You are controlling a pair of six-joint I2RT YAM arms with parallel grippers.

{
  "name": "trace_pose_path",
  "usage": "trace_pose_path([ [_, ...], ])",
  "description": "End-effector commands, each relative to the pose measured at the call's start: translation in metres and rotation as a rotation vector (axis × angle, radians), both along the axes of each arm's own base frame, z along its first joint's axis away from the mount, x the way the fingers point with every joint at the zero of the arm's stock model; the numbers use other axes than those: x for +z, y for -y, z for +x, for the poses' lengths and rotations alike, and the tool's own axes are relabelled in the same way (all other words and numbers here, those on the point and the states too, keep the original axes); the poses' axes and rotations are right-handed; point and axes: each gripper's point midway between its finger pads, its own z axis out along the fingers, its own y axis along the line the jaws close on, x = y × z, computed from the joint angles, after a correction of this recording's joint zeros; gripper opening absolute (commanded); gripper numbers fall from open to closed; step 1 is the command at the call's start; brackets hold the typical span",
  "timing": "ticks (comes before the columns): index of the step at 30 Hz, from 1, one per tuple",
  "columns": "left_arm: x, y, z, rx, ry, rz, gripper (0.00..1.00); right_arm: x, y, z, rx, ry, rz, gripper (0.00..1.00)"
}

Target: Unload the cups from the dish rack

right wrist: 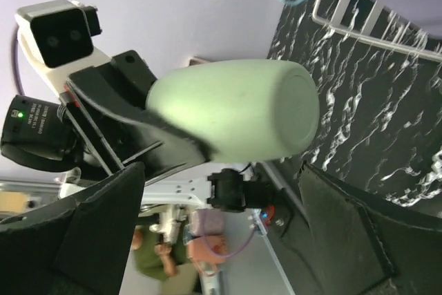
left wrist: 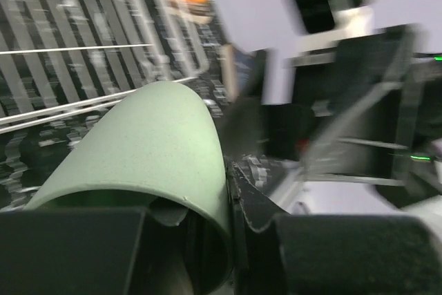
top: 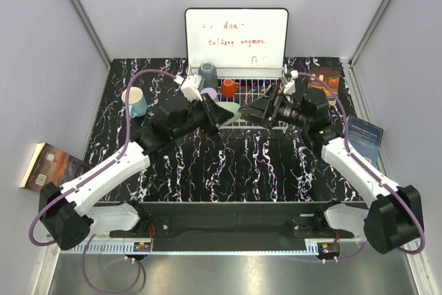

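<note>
Center frame, left gripper (top: 222,117) clamps the pale green cup (right wrist: 235,119); right gripper (top: 257,112) gapes wide, holding nothing.

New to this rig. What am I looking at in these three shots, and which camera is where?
Two robot arms are bolted at the near edge of a marbled black table. The overhead view looks down from behind them; the other two pictures come from a camera on each wrist.

At the far side sits a white wire dish rack with an orange cup, a dark grey cup and a lilac cup. A light blue mug stands on the table to the left of the rack. Behind the rack is a whiteboard.

The left end effector is shut on the pale green cup, lifted on its side. The right end effector is open, facing that cup without touching it.
</note>
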Motion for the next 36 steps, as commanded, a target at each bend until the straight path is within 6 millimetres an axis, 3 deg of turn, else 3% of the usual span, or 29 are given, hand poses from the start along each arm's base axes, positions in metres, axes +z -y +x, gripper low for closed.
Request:
trace_pose_path([
  [1,0.005,-0.04,0.01,0.133,0.077,0.198,0.0,0.02,0.012,0.007,-0.072,0.143,-0.157,1.0],
  [7,0.014,-0.092,0.013,0.293,0.09,0.373,0.0,0.025,0.03,0.022,-0.195,0.148,-0.294,1.0],
  [9,0.011,-0.127,0.016,0.408,0.054,0.486,0.0,0.023,0.039,0.026,-0.239,0.136,-0.353,1.0],
  [13,-0.008,-0.191,0.018,0.584,-0.046,0.705,0.0,0.017,0.05,0.032,-0.281,0.147,-0.441,1.0],
  [14,-0.021,-0.206,0.015,0.601,-0.099,0.777,0.0,0.014,0.052,0.033,-0.288,0.135,-0.456,1.0],
  [15,-0.028,-0.225,0.017,0.654,-0.146,0.804,0.0,0.012,0.054,0.035,-0.301,0.131,-0.468,1.0],
  [20,-0.073,-0.284,0.014,0.764,-0.355,0.849,0.0,-0.003,0.056,0.04,-0.307,0.081,-0.504,1.0],
  [27,-0.125,-0.313,0.024,0.789,-0.528,0.855,0.0,-0.019,0.055,0.038,-0.286,0.027,-0.527,0.99],
  [36,-0.163,-0.342,0.057,0.795,-0.638,0.762,0.0,-0.033,0.06,0.029,-0.27,0.008,-0.567,0.99],
])
